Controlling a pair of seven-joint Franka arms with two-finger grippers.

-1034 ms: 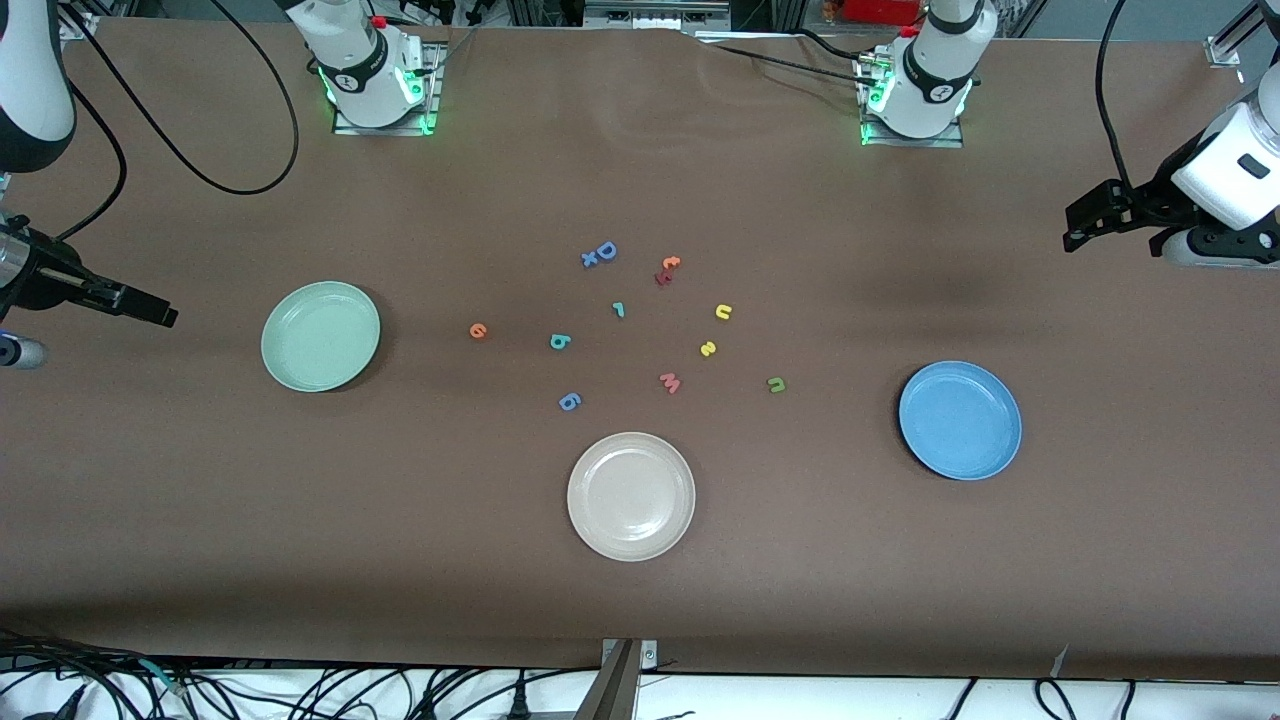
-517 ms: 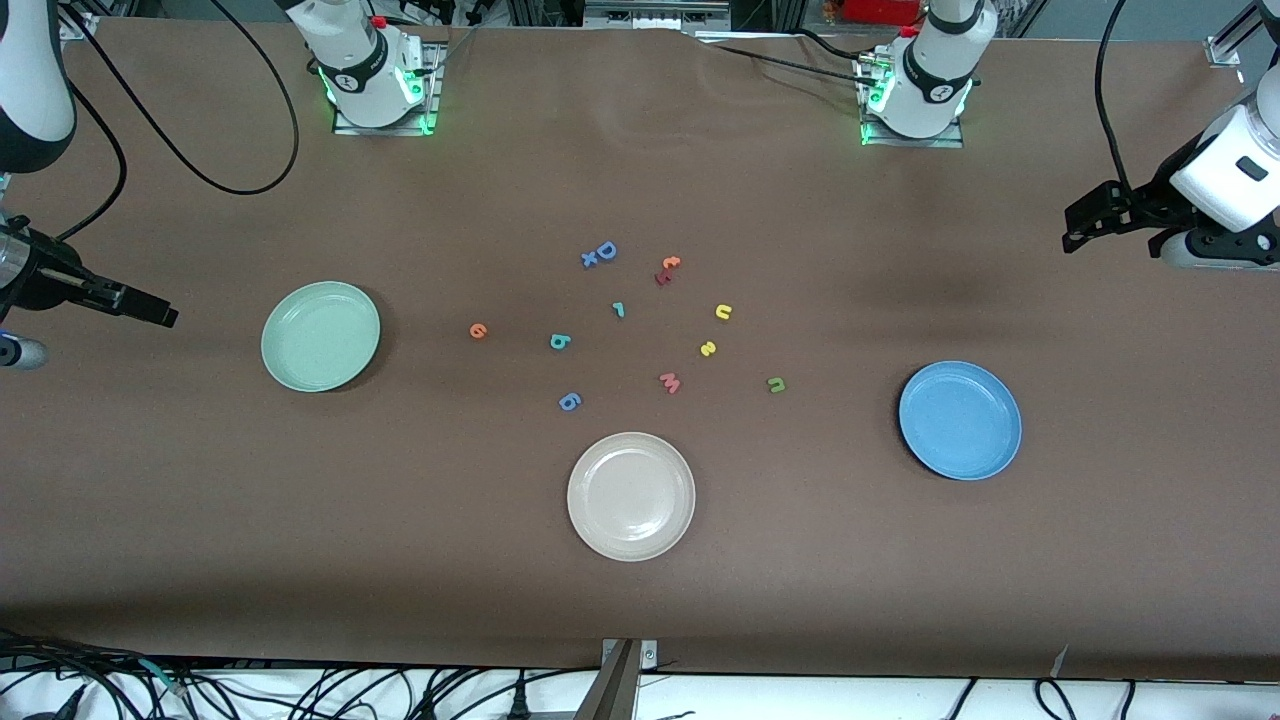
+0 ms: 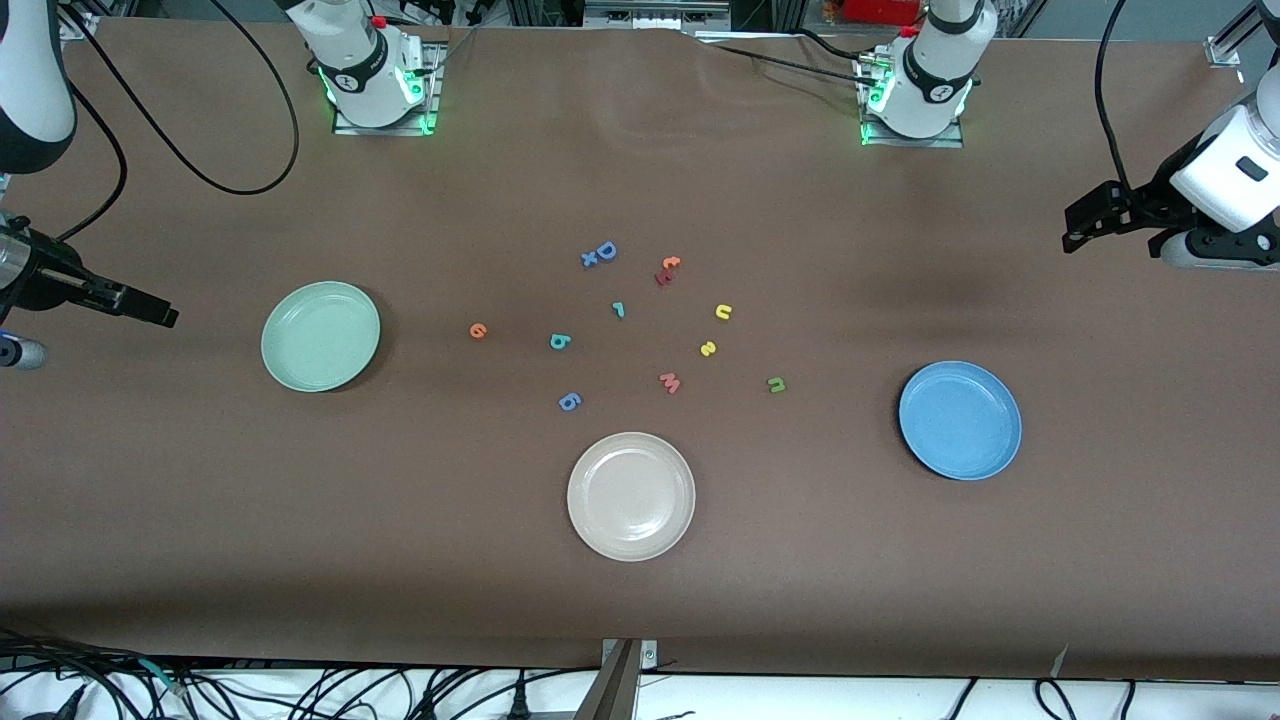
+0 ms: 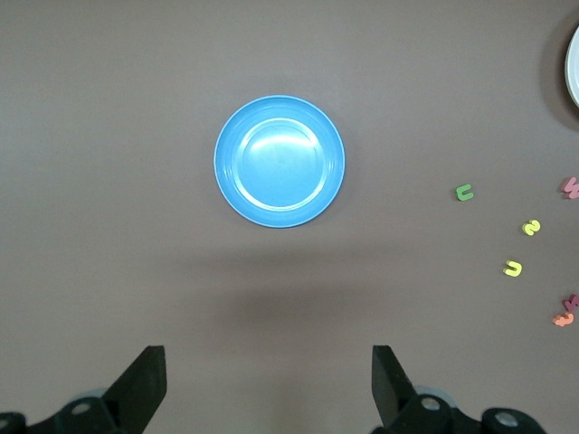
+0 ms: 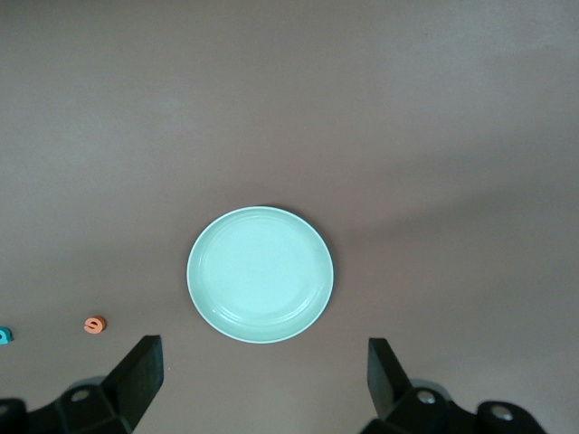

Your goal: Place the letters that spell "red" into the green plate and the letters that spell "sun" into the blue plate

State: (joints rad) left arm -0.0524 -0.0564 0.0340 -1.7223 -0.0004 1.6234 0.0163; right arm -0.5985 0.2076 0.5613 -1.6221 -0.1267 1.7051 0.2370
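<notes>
Nothing is moving since earlier: both grippers, left gripper (image 4: 263,384) and right gripper (image 5: 257,380), are waiting released and empty (high above the table). Letters are lying between green plate (image 3: 320,336) and blue plate (image 3: 960,420); tiny foam risks slipping.

Mint-green plate (image 3: 320,336), mid-blue plate (image 3: 960,420), cream-white plate (image 3: 631,496) on plain brown desk (image 3: 640,600); foam letters: orange e (image 3: 478,331), teal r (image 3: 618,309), yellow s (image 3: 708,348), olive-green n (image 3: 776,384), pink w (image 3: 670,382).
</notes>
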